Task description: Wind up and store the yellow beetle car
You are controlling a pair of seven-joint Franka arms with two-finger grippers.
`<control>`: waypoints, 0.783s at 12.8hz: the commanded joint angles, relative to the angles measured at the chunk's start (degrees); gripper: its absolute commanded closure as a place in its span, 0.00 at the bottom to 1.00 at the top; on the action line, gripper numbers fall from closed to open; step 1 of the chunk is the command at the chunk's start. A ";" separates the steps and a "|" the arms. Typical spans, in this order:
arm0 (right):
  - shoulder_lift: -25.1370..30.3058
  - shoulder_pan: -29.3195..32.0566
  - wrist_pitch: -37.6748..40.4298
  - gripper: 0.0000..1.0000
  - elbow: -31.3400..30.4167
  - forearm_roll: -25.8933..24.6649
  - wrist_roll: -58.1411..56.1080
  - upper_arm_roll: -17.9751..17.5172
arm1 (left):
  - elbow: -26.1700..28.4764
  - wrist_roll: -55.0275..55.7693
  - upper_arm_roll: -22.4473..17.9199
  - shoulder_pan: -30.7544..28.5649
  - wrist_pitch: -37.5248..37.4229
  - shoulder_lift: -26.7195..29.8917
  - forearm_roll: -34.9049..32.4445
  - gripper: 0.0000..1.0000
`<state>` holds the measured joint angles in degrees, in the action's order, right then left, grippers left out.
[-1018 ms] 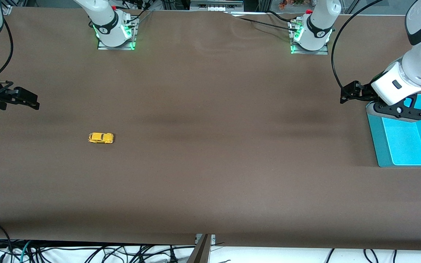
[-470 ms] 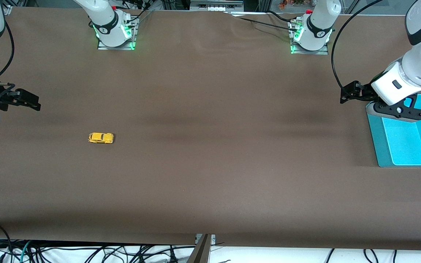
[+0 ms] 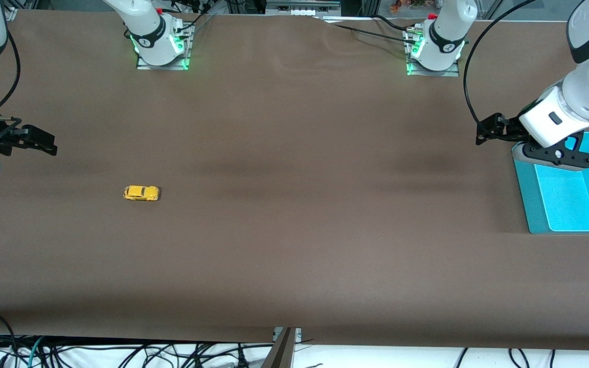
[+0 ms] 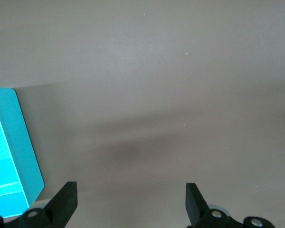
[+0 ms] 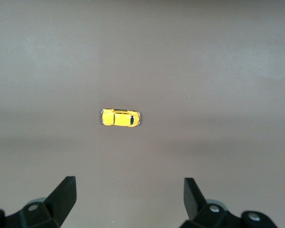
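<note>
The right gripper (image 3: pixel 44 143) is held in the air over the bench's edge at the right arm's end, and much of its body is cut off by the front view's border. In the right wrist view only the 2 finger tips (image 5: pixel 64 192) are shown, the rest being cropped; they are spread wide, nothing is pinched between them and nothing is touched. The yellow beetle car (image 5: pixel 120 118) is seen framed in the gap between them, lying on its wheels on the brown table cover (image 3: pixel 294 214). In the front view the yellow beetle car (image 3: pixel 141 192) is found toward the right arm's end of the bench, well apart from every edge and nearer to the front camera than the right arm's base (image 3: pixel 160 46). Its dark windows can be made out in the right wrist view.

The left gripper (image 3: pixel 486 133) is held at the left arm's end of the bench, just beside a teal bin (image 3: pixel 532 204), and is partly hidden by its own wrist. In the left wrist view its 2 finger tips (image 4: pixel 66 197) are likewise spread wide and empty, with only 1 corner of the teal bin (image 4: pixel 23 142) in view. The bin is cut off by the front view's border, so its full outline cannot be told; the part of its inside that shows is bare
</note>
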<state>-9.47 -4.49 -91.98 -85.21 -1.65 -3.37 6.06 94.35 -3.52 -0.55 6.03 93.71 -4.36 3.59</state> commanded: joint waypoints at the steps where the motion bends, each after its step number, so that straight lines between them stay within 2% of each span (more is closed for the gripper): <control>1: 0.42 0.63 -0.04 0.00 -0.13 -0.46 0.55 -0.61 | -1.80 0.62 0.29 -0.23 -1.07 -0.82 0.11 0.00; 10: -0.98 -1.38 0.39 0.00 -0.22 0.24 -0.06 -1.22 | -1.80 0.62 0.29 -0.23 -1.07 -0.82 0.11 0.00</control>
<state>-9.58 -4.91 -91.94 -85.29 -1.60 -3.38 5.23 94.35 -3.52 -0.55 6.03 93.71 -4.36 3.59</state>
